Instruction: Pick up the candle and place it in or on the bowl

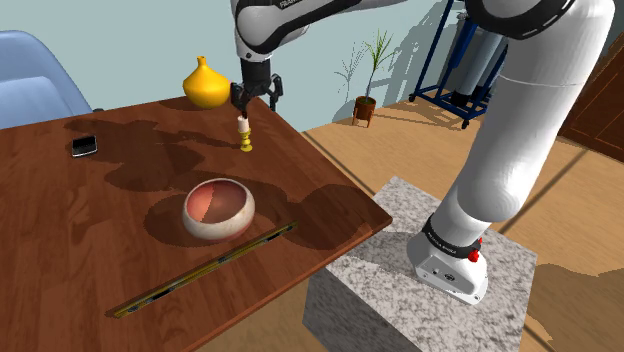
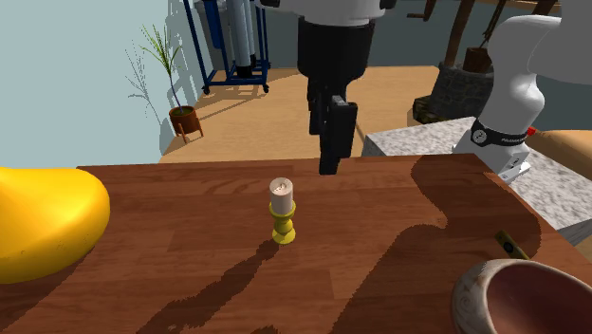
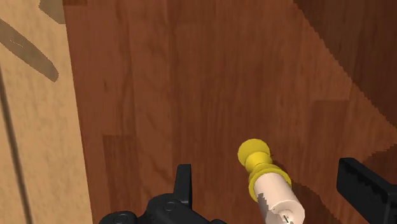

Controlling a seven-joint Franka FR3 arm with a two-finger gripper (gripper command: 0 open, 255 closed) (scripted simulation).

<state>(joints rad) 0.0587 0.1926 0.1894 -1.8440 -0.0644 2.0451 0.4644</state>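
A short white candle in a yellow holder stands upright near the far edge of the wooden table. My black gripper hangs just above it, open and holding nothing. In the wrist view the candle lies between the spread fingers, and neither finger touches it. From the second exterior view the gripper hovers above and a little behind the candle. The bowl, pale outside and reddish inside, sits nearer the table's front; part of the bowl shows at the second exterior view's lower right.
A yellow vase stands at the table's far edge, close to the candle. A dark phone lies toward the shoulder view's left, and a long yellow-green level along the front edge. My stone-patterned stand is beside the table.
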